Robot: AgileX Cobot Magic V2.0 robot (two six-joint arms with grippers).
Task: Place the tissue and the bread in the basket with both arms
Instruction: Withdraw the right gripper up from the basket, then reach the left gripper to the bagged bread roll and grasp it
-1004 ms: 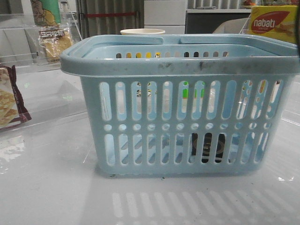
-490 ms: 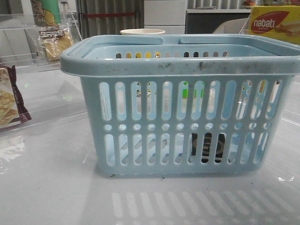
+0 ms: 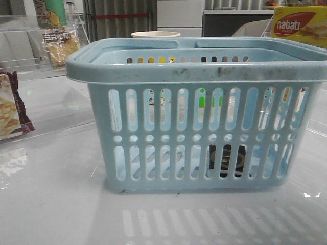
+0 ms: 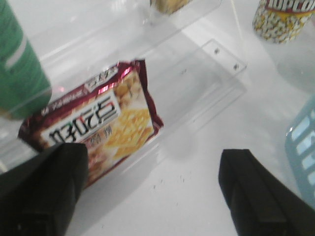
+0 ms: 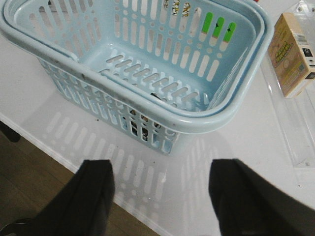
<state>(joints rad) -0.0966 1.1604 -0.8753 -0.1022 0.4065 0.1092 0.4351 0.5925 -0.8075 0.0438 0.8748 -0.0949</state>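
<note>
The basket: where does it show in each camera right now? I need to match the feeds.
Front view: the basket fills the middle, near side facing the camera.
Left wrist view: only a sliver of its blue slotted wall at the frame edge, beyond the open left gripper.
Right wrist view: seen from above, beyond the open right gripper.
Shared landmark: the green marks behind the slots, also in the right wrist view.

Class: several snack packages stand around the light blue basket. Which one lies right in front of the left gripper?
The maroon-edged flatbread packet, propped up just beyond the open left gripper. The clear bag of golden-brown bread and yellow nabati box stand farther back.
</note>
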